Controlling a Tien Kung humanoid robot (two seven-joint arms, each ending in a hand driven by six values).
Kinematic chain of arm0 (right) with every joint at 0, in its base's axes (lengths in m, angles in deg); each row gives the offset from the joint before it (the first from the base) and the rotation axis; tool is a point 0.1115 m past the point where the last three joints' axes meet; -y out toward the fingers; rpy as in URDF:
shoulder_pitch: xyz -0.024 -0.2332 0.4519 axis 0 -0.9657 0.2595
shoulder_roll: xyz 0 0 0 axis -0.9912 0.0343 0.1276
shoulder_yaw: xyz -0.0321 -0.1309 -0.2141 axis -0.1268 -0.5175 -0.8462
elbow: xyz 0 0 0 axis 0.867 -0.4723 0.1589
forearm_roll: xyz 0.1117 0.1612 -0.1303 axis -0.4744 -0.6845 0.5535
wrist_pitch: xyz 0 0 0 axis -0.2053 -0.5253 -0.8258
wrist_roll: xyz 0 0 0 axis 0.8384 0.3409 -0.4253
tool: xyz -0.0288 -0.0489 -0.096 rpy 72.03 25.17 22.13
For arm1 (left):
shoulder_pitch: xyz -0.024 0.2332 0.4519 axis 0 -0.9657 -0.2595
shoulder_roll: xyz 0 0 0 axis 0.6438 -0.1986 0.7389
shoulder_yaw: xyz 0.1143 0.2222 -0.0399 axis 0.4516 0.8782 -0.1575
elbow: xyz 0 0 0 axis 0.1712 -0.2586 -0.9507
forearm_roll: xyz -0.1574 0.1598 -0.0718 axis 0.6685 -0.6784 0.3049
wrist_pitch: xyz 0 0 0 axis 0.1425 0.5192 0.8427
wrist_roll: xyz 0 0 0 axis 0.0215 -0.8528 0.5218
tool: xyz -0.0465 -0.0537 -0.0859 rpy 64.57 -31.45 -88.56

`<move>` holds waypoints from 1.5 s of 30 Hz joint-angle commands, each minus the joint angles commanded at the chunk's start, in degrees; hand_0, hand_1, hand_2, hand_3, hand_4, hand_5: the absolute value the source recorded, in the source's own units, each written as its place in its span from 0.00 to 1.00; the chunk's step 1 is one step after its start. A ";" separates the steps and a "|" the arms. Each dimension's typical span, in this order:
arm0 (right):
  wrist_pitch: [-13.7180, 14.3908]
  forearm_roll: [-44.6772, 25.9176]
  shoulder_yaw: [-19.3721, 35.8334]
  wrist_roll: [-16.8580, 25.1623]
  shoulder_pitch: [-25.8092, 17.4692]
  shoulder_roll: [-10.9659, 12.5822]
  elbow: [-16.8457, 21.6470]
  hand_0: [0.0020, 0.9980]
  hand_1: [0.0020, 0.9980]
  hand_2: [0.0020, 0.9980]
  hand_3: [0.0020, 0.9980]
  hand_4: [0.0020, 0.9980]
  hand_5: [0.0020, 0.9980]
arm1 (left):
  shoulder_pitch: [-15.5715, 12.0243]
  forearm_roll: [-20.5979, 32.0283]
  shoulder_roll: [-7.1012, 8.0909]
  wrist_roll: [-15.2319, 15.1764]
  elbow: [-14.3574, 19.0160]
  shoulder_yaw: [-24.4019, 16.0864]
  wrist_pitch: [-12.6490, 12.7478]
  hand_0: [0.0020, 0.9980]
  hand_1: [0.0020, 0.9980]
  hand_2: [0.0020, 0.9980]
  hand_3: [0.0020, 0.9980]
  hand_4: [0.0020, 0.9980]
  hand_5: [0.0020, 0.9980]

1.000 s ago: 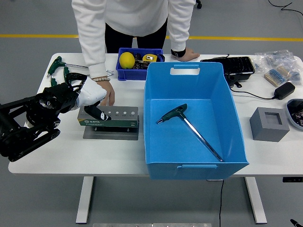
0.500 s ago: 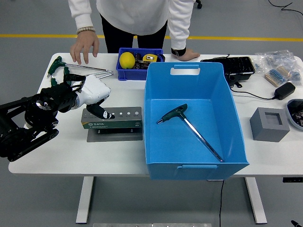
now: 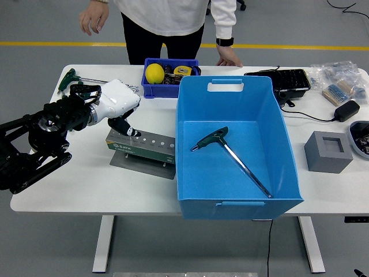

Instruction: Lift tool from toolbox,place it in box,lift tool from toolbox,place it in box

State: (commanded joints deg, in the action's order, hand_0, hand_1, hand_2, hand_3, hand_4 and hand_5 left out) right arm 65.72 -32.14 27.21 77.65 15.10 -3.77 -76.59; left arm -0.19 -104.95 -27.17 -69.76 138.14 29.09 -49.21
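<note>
The toolbox (image 3: 145,148), a grey and green block with a row of holes, sits on a grey plate (image 3: 144,165) left of the big blue box (image 3: 281,156). It lies skewed, its left end farther back. My left hand (image 3: 129,130), under a white shell, has its fingers (image 3: 124,125) curled down onto that left end; what they pinch is hidden. One green T-handle wrench (image 3: 222,142) lies inside the blue box. More green-handled wrenches (image 3: 74,77) lie on the table at the far left, behind my hand.
A person stands at the far side with both hands lifted off the table, one hand (image 3: 92,16) at top left and the other hand (image 3: 228,56) above the blue box. A small blue bin (image 3: 151,89) holds a yellow ball. A grey foam block (image 3: 327,151) and cables lie to the right.
The person's hands let go of the toolbox and table and rose away. My left hand moved up and right, and the toolbox with its plate swung, its left end going back.
</note>
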 joint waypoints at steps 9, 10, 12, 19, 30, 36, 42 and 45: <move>0.00 -0.12 -0.03 0.09 0.11 -0.11 0.00 0.73 0.67 0.72 0.65 0.91 0.81 | 1.14 0.42 0.19 0.05 5.99 -5.04 1.75 0.23 0.00 0.00 0.03 0.89 0.51; -0.02 -0.08 -0.02 0.07 0.07 -0.14 0.00 0.73 0.67 0.72 0.65 0.91 0.81 | 1.22 0.49 0.20 -0.02 6.30 -5.36 1.98 0.23 0.00 0.00 0.03 0.89 0.51; -0.01 -0.15 -0.08 0.05 0.00 -0.19 0.00 0.73 0.67 0.72 0.65 0.91 0.80 | 1.33 0.50 0.23 -0.09 6.75 -5.95 2.09 0.22 0.00 0.00 0.02 0.88 0.47; 0.02 -0.52 -0.37 0.07 -0.21 -0.28 0.00 0.73 0.67 0.72 0.65 0.91 0.80 | 1.33 2.65 0.56 -0.27 9.18 -8.39 2.30 0.22 0.00 0.00 0.02 0.88 0.45; -0.08 0.08 -0.13 -0.04 -0.16 -0.48 0.00 0.73 0.67 0.72 0.65 0.91 0.81 | -0.42 15.28 -3.94 1.54 20.98 -15.01 4.98 0.21 0.00 0.00 0.03 0.88 0.45; -0.18 0.62 0.15 -0.17 0.26 -0.52 0.00 0.73 0.67 0.72 0.65 0.91 0.81 | -3.83 16.97 -9.88 1.11 18.59 -14.17 6.80 0.21 0.00 0.00 0.02 0.89 0.44; -0.23 0.87 0.10 -0.34 0.46 -0.35 0.00 0.73 0.67 0.72 0.65 0.91 0.81 | -6.94 18.98 -14.60 0.91 12.66 -7.37 9.66 0.24 0.00 0.01 0.06 0.88 0.44; -0.26 1.10 0.18 -0.43 0.54 -0.31 0.00 0.73 0.67 0.72 0.65 0.91 0.81 | -7.34 19.05 -15.78 1.28 10.99 -4.78 9.15 0.24 0.00 0.01 0.06 0.88 0.44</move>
State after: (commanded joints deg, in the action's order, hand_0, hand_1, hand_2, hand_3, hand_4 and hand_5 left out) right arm 65.46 -31.04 27.39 77.22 15.64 -4.08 -76.59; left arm -7.52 -85.90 -42.95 -68.48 149.14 24.30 -40.06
